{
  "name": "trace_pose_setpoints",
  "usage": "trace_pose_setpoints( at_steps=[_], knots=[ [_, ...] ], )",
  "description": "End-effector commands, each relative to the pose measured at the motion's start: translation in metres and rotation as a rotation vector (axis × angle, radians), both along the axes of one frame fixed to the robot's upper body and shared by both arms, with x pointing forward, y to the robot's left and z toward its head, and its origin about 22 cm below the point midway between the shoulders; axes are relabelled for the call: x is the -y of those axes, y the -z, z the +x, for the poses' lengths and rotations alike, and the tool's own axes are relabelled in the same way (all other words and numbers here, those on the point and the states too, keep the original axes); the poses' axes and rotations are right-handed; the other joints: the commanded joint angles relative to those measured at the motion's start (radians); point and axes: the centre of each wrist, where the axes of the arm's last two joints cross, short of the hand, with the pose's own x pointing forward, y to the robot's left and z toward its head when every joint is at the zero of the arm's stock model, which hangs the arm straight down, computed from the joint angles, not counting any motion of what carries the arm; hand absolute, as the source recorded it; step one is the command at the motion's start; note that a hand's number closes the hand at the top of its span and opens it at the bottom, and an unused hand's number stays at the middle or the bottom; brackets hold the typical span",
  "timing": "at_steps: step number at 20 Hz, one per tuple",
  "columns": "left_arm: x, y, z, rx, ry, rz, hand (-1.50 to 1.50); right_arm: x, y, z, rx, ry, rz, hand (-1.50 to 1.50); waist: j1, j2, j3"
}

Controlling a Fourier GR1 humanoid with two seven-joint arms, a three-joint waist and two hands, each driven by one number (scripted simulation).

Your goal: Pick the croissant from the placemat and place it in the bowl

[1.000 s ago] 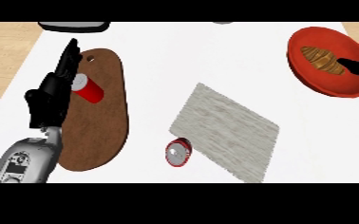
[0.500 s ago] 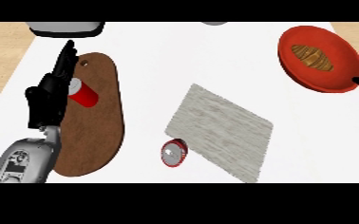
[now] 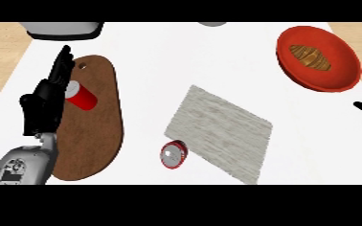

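A white desk [image 3: 212,62] holds a grey placemat [image 3: 220,131] at centre. The croissant [image 3: 311,56] lies in the red bowl [image 3: 300,69], far right. The left robot hand [image 3: 47,100] rests open, fingers straight, holding nothing, at the left edge.

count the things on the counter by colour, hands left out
Red: 3 – bowl, cup, can
Brown: 2 – croissant, cutting board
Grey: 3 – placemat, two things at the far edge
Total: 8
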Motion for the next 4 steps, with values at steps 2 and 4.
trace_pose_setpoints(
  at_steps=[2, 4],
  knots=[
    [-0.008, -0.021, 0.016, -0.013, -0.002, -0.012, 0.0, 0.002, 0.005, -0.019, -0.001, -0.025, -0.022, -1.5, -0.013, -0.004, -0.002],
    [-0.008, 0.01, -0.003, 0.001, -0.017, 0.004, 0.0, -0.008, 0.014, -0.018, 0.0, -0.046, -0.009, -1.5, -0.007, -0.003, -0.001]
  ],
)
